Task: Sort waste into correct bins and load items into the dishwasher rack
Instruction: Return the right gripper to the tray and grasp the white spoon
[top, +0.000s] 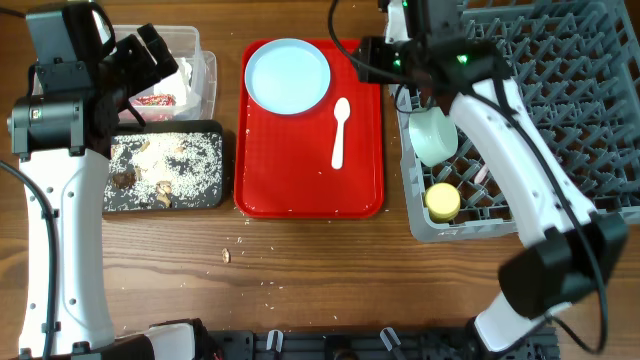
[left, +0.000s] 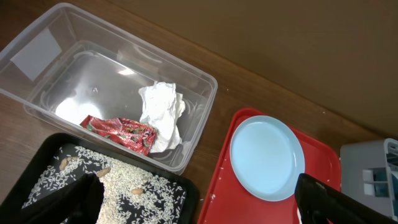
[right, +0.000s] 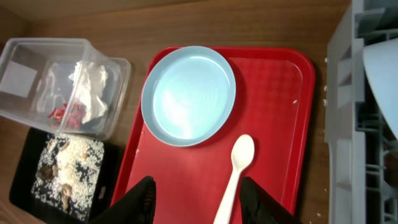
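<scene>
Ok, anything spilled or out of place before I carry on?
Yes: a brown food scrap and a few white crumbs lie on the bare table, in front of the black tray rather than in it. Nothing else looks off.

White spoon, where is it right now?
In the overhead view the white spoon lies on the right half of the red tray, just beside the pale-blue plate.
</scene>
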